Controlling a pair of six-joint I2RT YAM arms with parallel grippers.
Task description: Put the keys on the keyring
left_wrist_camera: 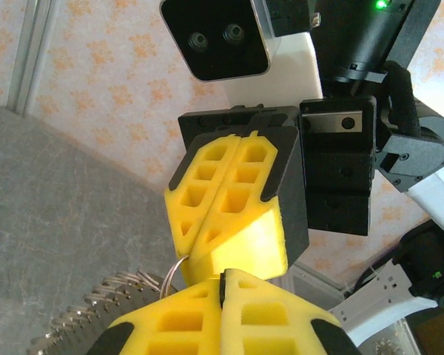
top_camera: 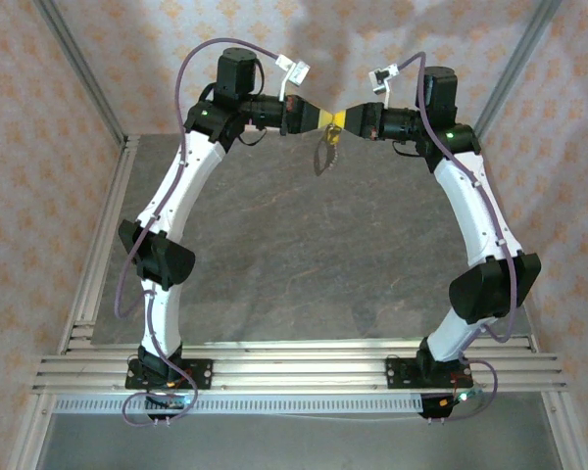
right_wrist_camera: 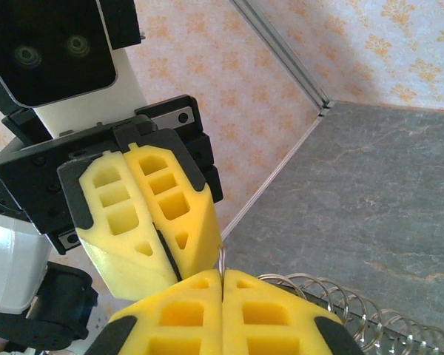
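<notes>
Both arms arch over the far part of the bench [top_camera: 274, 255] and meet tip to tip in the air, the left pincer [top_camera: 326, 117] and the right pincer [top_camera: 338, 119] each with its yellow fingers pressed tight together. The keyring [top_camera: 324, 154] dangles just beneath that meeting point, clear of the bench; which pincer nips its thin wire I cannot tell
</notes>
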